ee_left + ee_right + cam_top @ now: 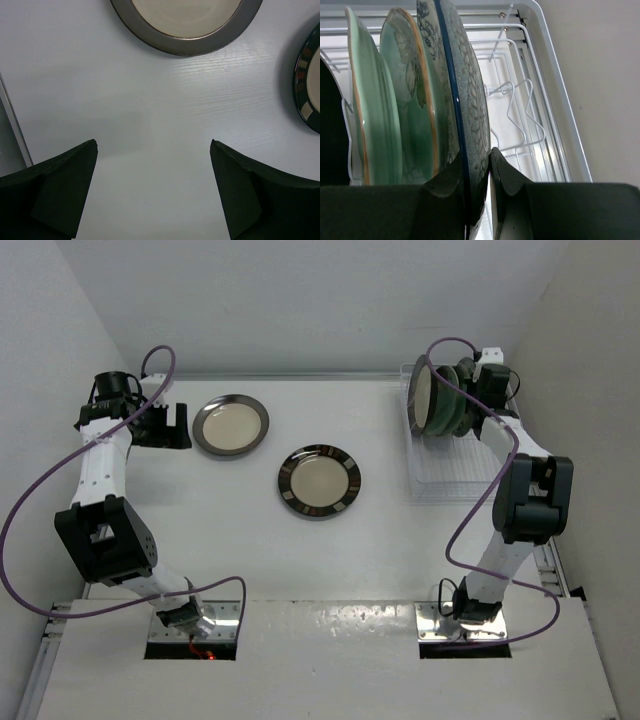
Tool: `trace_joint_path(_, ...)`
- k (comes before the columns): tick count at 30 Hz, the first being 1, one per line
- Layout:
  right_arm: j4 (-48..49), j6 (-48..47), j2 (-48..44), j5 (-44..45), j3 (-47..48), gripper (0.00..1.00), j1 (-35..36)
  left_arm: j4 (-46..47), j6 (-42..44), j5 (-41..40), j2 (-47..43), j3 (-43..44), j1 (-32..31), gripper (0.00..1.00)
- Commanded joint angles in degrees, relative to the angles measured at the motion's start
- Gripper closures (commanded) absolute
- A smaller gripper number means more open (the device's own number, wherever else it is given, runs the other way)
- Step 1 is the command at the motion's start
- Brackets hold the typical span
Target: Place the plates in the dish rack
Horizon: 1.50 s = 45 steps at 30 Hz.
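The white wire dish rack (455,465) stands at the far right. Upright in it are a cream plate with a dark rim (424,400), two mint-green plates (367,115) (412,95) and a blue-white patterned plate (472,100). My right gripper (476,157) is shut on the patterned plate's rim, over the rack (520,105); it also shows in the top view (468,388). A cream plate with a dark grey rim (231,425) and a brown-patterned-rim plate (319,481) lie flat on the table. My left gripper (172,428) is open and empty beside the grey-rimmed plate (187,35).
White walls close in the table on the left, back and right. The rack's nearer slots (448,475) hold no plates. The patterned-rim plate shows at the right edge of the left wrist view (307,85). Purple cables loop off both arms.
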Motion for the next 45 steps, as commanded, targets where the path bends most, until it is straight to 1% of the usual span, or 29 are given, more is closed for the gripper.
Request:
trace_joint_path(1, 7.7, -0.1, -1.6, -0.7, 3.6, 0.93, 1.0, 0.5, -0.6, 0.4, 0.2, 1.7, 0.6, 0.0)
trace_joint_path(2, 7.5, 0.0, -1.6, -0.6, 3.2, 0.92, 1.1, 0.5, -0.6, 0.4, 0.2, 1.7, 0.6, 0.0)
trace_joint_path(8, 7.2, 1.0, -3.6, 1.8, 2.7, 0.7, 1.2, 0.5, -0.6, 0.9, 0.2, 1.1, 0.6, 0.0)
trace_joint_path(9, 7.3, 1.1, -4.8, 2.9, 2.9, 0.65, 1.2, 0.5, -0.6, 0.9, 0.2, 1.1, 0.6, 0.0)
trace_joint_path(10, 7.2, 0.8, -5.2, 4.4, 2.9, 0.5, 1.1, 0.5, -0.6, 0.9, 0.2, 1.1, 0.6, 0.0)
trace_joint_path(13, 6.2, 0.2, -8.1, 8.4, 4.0, 0.35, 1.1, 0.5, 0.6, 0.9, 0.2, 0.1, 0.6, 0.0)
trace_joint_path(15, 5.6, -0.7, -9.8, 10.2, 5.3, 0.29, 1.1, 0.5, 0.6, 0.9, 0.2, -0.7, 0.6, 0.0)
trace_joint_path(16, 4.9, -0.9, -11.2, 11.4, 5.8, 0.21, 1.0, 0.5, 1.3, 0.9, 0.2, -0.7, -0.1, 0.0)
trace_joint_path(19, 2.1, -0.8, -14.2, 12.4, 7.8, 0.1, 1.1, 0.0, 3.7, 0.1, 1.3, -1.9, -2.1, 0.0)
trace_joint_path(20, 1.6, -0.8, -15.5, 12.3, 8.0, 0.0, 1.2, -1.5, 5.8, 0.1, 2.1, -1.9, -4.3, 0.0)
trace_joint_path(21, 0.3, -1.0, -16.2, 12.3, 8.3, 0.0, 1.9, -2.2, 7.0, -1.1, 2.7, -1.9, -5.8, 0.0)
trace_joint_path(23, -1.9, -3.3, -18.6, 11.8, 8.8, 0.0, 4.0, -2.9, 9.9, -8.7, 3.9, -1.9, -12.1, 0.0)
trace_joint_path(24, -3.5, -6.3, -19.2, 11.9, 8.3, 0.0, 6.2, -2.9, 10.4, -15.7, 4.9, -1.9, -14.7, 0.0)
trace_joint_path(25, -4.2, -7.8, -19.9, 12.1, 7.4, 0.0, 9.6, -2.9, 11.0, -17.9, 5.6, -1.9, -16.9, 0.0)
trace_joint_path(26, -4.9, -10.4, -20.6, 12.8, 6.6, 0.0, 11.2, -2.9, 11.5, -18.4, 6.2, -1.9, -20.8, 0.0)
trace_joint_path(27, -9.6, -10.5, -20.6, 13.3, 6.1, 0.0, 12.5, -2.9, 11.5, -17.3, 6.2, -0.5, -22.3, 0.0)
trace_joint_path(28, -11.8, -7.9, -20.9, 12.8, 6.0, 0.0, 15.7, -2.9, 11.5, -10.6, 7.0, 0.2, -23.4, 0.0)
trace_joint_path(29, -14.3, -5.9, -21.4, 11.6, 5.5, 0.0, 16.4, -2.9, 11.5, -5.2, 7.9, 0.3, -24.0, 0.0)
trace_joint_path(30, -19.1, -2.1, -22.4, 4.6, 5.0, 0.0, 16.7, -2.3, 11.5, 0.3, 8.7, 1.0, -24.0, 0.0)
trace_joint_path(31, -19.4, 1.0, -24.4, 2.5, 1.1, 0.0, 17.8, -1.4, 9.8, 7.8, 9.8, 1.0, -24.0, 0.01)
trace_joint_path(32, -19.1, 3.6, -25.2, 1.2, -0.9, 0.0, 18.3, -0.1, 7.8, 9.5, 13.0, 1.0, -24.0, 0.07)
trace_joint_path(33, -16.2, 4.9, -26.1, -1.6, -2.9, 0.0, 19.3, -0.1, 6.1, 10.8, 15.3, 1.0, -24.5, 0.12)
trace_joint_path(35, -14.4, 7.5, -28.1, -1.7, -9.2, 0.0, 22.5, -0.1, 4.2, 15.2, 19.9, 2.2, -24.5, 0.24)
trace_joint_path(36, -14.0, 7.7, -28.1, -1.6, -10.0, 0.0, 23.4, -0.7, 3.3, 16.0, 23.5, 2.9, -25.0, 0.24)
trace_joint_path(38, -14.6, 7.7, -28.7, -0.9, -11.5, 0.0, 26.1, -0.7, 1.8, 16.0, 26.8, 4.4, -25.6, 0.24)
trace_joint_path(39, -16.2, 7.3, -28.9, -0.6, -11.7, 0.0, 26.6, -0.7, 1.2, 16.9, 28.1, 4.9, -25.6, 0.2)
trace_joint_path(40, -16.7, 7.1, -29.3, 0.9, -11.8, 0.0, 27.1, -0.7, 1.2, 18.0, 30.0, 5.5, -25.6, 0.18)
trace_joint_path(42, -17.7, 7.2, -29.9, 1.8, -12.6, 0.0, 28.4, -0.7, 1.2, 22.3, 31.2, 7.3, -25.6, 0.15)
trace_joint_path(45, -18.0, 7.6, -31.2, 3.6, -14.5, 0.0, 29.0, 0.5, 0.0, 21.5, 33.0, 8.7, -27.0, 0.15)
